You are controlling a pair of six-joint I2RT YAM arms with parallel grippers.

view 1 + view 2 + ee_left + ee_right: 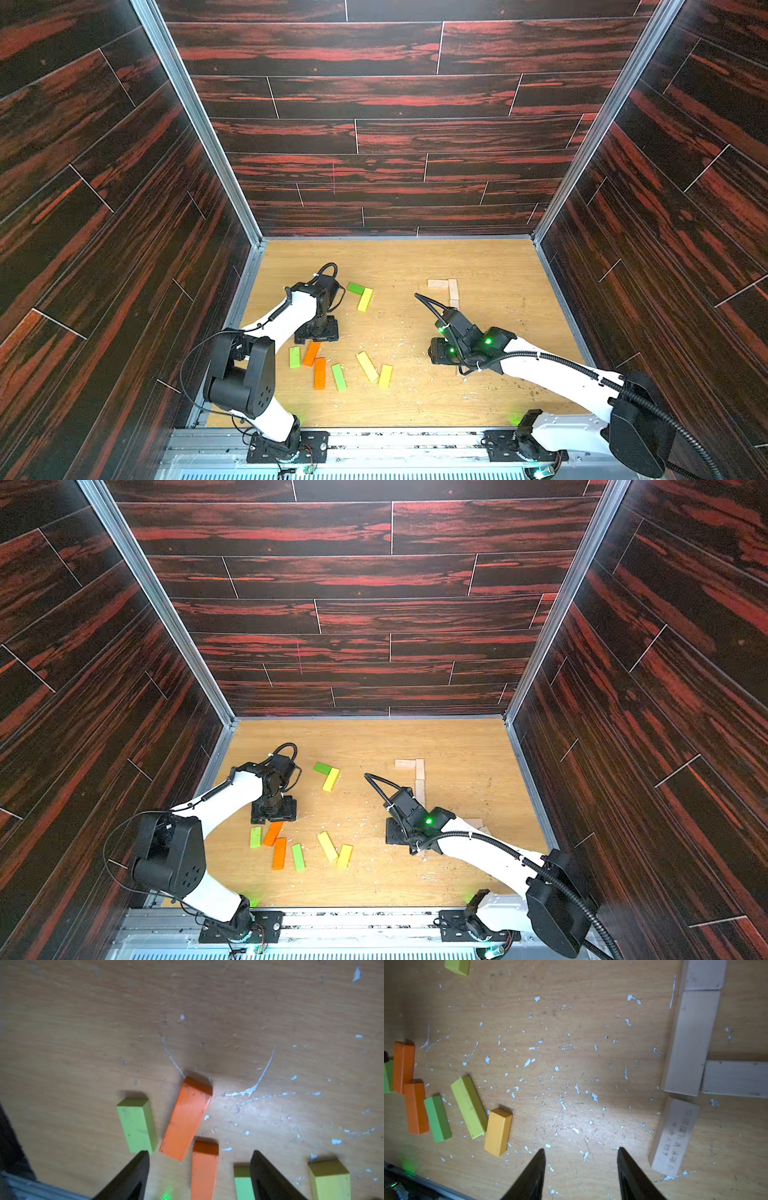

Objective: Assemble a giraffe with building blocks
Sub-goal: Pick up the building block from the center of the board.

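Coloured building blocks lie flat near the front left: two orange [311, 353] [319, 373], two green [294, 356] [339, 377] and two yellow [367, 366] [385, 376]. My left gripper [316, 332] hovers over them, open. In the left wrist view its fingers straddle the end of an orange block [204, 1169] without touching it, and a tilted orange block [187, 1118] lies just beyond. Pale blocks [438, 283] [453, 289] form an L at the back right. My right gripper [581, 1149] is open over bare table, next to a pale block with printed characters [675, 1136].
A green block [355, 288] and a yellow block [365, 299] lie touching behind the left gripper. White flecks and scratches cover the wooden tabletop [407, 332]. Dark panelled walls close in three sides. A metal rail [395, 440] with both arm bases runs along the front.
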